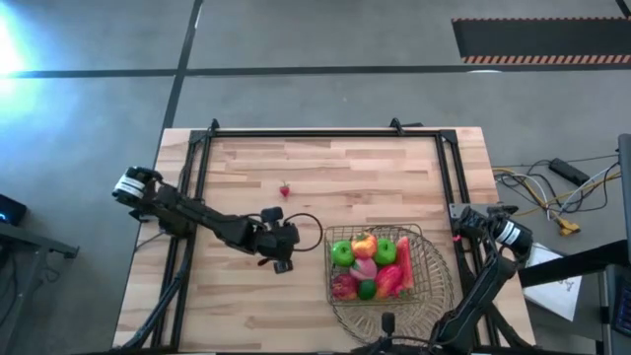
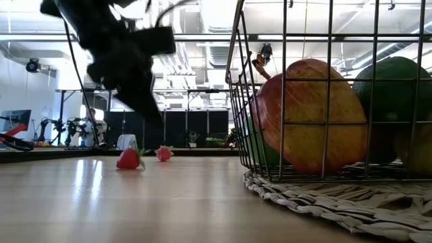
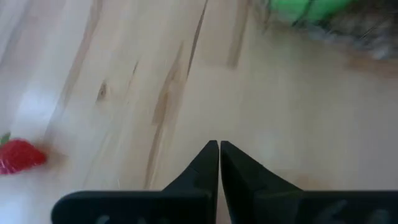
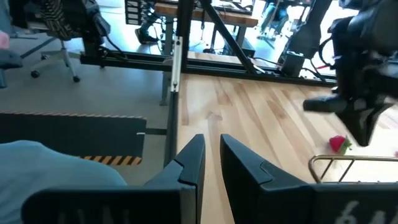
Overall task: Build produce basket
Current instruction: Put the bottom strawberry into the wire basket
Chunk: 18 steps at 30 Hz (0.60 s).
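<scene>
Pale plank table (image 1: 296,296) on a grey concrete floor carries everything. Near its right edge and front, a copper-coloured open-grid wire basket (image 1: 426,258) sits on a flat round woven straw mat (image 2: 337,202). Inside the basket lie toy produce pieces: a green apple (image 1: 341,253), an orange-yellow round fruit (image 1: 364,246), a long reddish piece (image 1: 398,266), a pink one and a small green one. A tiny red strawberry (image 1: 285,189) lies alone on the bare wood, well apart from the basket, toward the middle of the table; the low view shows a second small red berry (image 2: 163,154) near it.

Left hand (image 1: 284,242) hangs over the table just beside the basket's left side, fingers (image 3: 205,163) pressed together on nothing. Right hand (image 4: 211,163) waits by the front edge, fingers nearly together, holding nothing.
</scene>
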{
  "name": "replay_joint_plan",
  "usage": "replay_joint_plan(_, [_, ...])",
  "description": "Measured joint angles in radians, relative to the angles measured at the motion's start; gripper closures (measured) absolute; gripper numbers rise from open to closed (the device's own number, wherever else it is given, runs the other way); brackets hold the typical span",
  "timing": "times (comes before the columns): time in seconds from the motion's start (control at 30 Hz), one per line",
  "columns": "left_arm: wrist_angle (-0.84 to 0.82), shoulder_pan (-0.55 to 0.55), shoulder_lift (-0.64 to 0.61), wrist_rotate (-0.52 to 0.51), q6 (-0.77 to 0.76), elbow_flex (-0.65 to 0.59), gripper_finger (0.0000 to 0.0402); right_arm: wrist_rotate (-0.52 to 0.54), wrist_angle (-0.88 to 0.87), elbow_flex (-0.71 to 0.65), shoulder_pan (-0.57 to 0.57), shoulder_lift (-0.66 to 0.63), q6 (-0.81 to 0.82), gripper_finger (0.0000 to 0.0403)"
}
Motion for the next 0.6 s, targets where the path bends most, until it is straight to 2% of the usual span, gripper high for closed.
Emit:
replay_joint_plan(0.13, [-0.001, -0.011, -0.038, 0.001, 0.023, -0.001, 0.0401, 0.001, 0.001, 0.000, 0.006, 0.000, 0.000, 0.0360])
replay_joint_plan(0.23, [-0.018, -0.004, -0.044, 0.056, 0.086, 0.000, 0.0391, 0.001, 0.001, 0.000, 0.006, 0.000, 0.004, 0.0360])
replay_joint_plan(0.43, [-0.071, 0.001, -0.019, 0.071, 0.326, 0.001, 0.0307, 0.001, 0.001, 0.000, 0.006, 0.000, 0.002, 0.0360])
replay_joint_plan(0.6, [-0.091, 0.021, 0.007, 0.017, 0.337, -0.002, 0.0240, 0.001, 0.001, 0.000, 0.006, 0.000, 0.003, 0.0360])
